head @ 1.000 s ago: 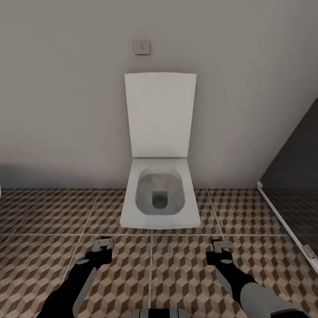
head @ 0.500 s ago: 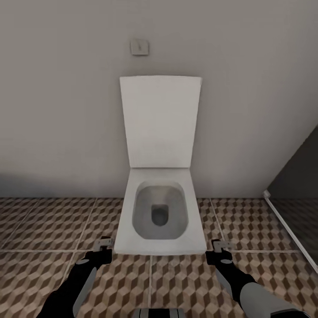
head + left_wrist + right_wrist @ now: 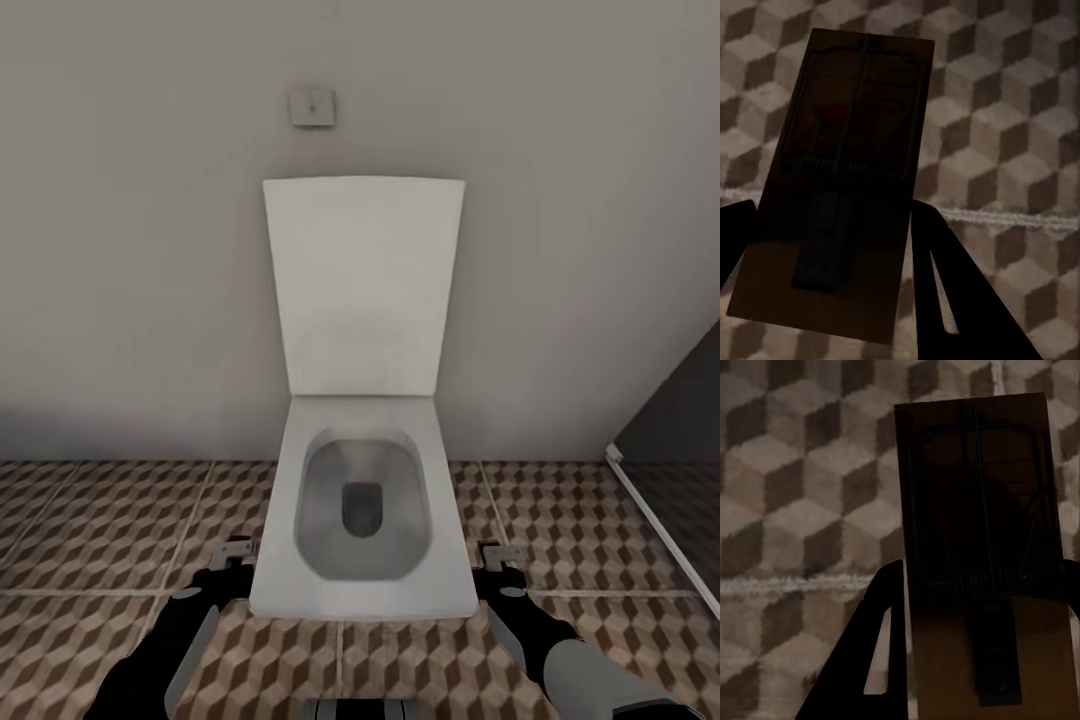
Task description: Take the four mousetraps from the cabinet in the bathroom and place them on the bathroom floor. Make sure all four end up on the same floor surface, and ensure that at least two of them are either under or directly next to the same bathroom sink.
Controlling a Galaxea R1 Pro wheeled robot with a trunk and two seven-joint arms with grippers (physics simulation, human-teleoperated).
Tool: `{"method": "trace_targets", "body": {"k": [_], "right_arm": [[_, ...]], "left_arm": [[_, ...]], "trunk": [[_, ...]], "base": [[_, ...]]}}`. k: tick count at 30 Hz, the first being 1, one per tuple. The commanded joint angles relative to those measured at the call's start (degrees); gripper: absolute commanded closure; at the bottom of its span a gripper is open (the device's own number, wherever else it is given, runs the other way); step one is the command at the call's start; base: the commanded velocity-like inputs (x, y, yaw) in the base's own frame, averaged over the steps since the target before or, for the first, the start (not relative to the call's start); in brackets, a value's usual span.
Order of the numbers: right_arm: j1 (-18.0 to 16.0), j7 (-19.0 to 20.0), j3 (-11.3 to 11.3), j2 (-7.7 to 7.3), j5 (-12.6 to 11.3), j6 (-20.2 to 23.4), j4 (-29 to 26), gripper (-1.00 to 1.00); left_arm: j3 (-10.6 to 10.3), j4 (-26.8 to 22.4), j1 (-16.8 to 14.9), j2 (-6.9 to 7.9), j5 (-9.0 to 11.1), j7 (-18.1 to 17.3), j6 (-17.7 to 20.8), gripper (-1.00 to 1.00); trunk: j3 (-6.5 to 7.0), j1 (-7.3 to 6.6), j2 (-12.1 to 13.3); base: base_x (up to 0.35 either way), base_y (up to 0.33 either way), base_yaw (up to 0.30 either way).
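1. Left gripper (image 3: pixel 236 556) clamped on a mousetrap (image 3: pixel 840 180), low above the bathroom floor (image 3: pixel 90 520).
2. Right gripper (image 3: pixel 493 557) clamped on a second mousetrap (image 3: pixel 982 547).
3. Open toilet (image 3: pixel 362 500) between both, against the far wall.

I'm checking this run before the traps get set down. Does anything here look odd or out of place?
Nothing is spilled or damaged. One thing stands out: the robot faces a toilet with its lid up, not a sink, while the left tool holds a mousetrap and the right tool holds another mousetrap.
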Motion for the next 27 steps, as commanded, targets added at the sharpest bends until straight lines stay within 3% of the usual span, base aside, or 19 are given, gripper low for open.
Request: {"method": "trace_targets", "body": {"k": [1, 27], "right_arm": [[0.0, -0.1, 0.5, -0.01, -0.6, 0.0, 0.0, 1.0], [0.0, -0.1, 0.4, 0.01, -0.6, -0.1, 0.0, 1.0]], "left_arm": [[-0.2, -0.1, 0.0, 0.07, 0.4, 0.5, 0.2, 1.0], [-0.2, -0.1, 0.0, 0.12, 0.5, 0.5, 0.2, 1.0]], "trunk": [[-0.05, 0.02, 0.0], [-0.05, 0.02, 0.0]], "base": [[0.271, 0.0, 0.0], [0.083, 0.0, 0.0]]}}
